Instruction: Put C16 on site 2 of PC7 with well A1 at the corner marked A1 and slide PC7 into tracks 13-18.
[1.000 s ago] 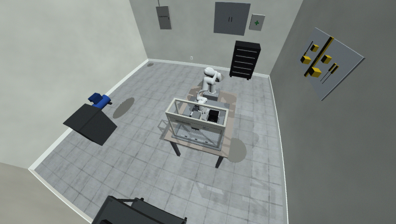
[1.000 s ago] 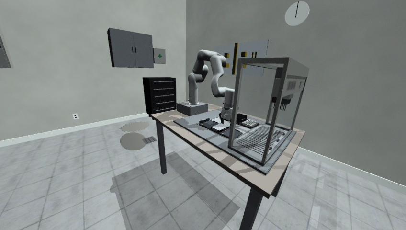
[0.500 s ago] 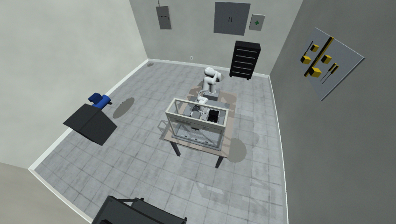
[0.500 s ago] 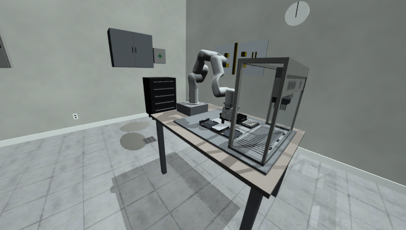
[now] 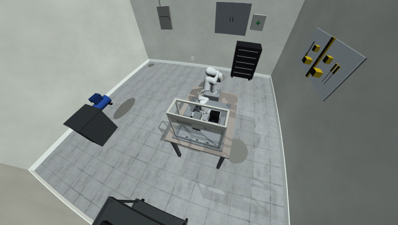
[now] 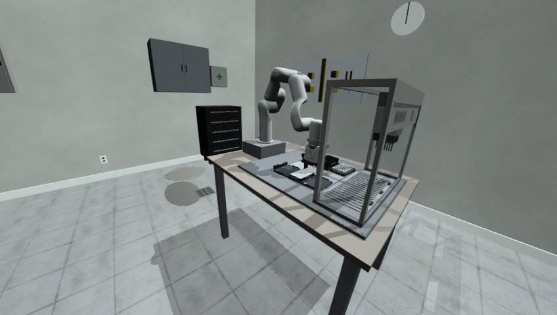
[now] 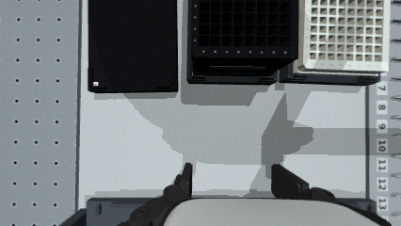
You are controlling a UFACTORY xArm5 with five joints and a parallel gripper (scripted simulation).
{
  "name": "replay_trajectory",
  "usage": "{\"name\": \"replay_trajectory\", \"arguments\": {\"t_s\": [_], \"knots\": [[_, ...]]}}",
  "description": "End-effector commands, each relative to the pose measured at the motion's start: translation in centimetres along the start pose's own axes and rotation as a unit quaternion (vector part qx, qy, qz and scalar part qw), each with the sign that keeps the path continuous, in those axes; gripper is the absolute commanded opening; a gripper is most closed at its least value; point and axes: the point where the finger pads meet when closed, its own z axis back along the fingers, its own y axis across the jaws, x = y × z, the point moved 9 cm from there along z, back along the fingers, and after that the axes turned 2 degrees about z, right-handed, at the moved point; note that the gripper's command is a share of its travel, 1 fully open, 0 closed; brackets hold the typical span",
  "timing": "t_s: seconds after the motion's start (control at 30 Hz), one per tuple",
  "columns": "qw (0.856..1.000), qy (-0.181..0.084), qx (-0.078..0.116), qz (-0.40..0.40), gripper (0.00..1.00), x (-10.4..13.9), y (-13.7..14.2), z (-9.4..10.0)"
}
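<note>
My gripper (image 7: 231, 177) (image 6: 309, 161) is open and empty. It hangs low over the dark carrier PC7 (image 7: 94, 207) (image 6: 286, 168) on the pale apron (image 7: 132, 141). In the exterior view a white plate (image 6: 301, 175), which looks like C16, lies on the carrier's middle site. My own body hides it in the wrist view. Ahead of the fingers stand the three nests. The left nest S1 (image 7: 132, 42) looks flat, black and bare. The black deep-well block C51 (image 7: 242, 38) (image 6: 331, 159) is in the middle. The white 96-well plate C15 (image 7: 345, 33) (image 6: 343, 168) is on the right.
Track numbers (image 7: 381, 141) run down the apron's right edge. The ribbed rails (image 6: 351, 187) lie inside a tall frame enclosure (image 6: 323, 136) close to my wrist. A perforated panel (image 7: 38, 118) borders the apron on the left. The arm's base block (image 6: 263, 148) stands at the table's back.
</note>
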Motion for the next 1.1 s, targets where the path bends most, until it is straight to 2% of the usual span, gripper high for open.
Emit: {"name": "replay_trajectory", "arguments": {"t_s": [0.0, 1.07], "knots": [[1.0, 0.0, 0.002, 0.0, 1.0, 0.0, 0.1, 0.7], [1.0, 0.0, 0.002, 0.0, 1.0, 0.0, 0.1, 5.4]]}}
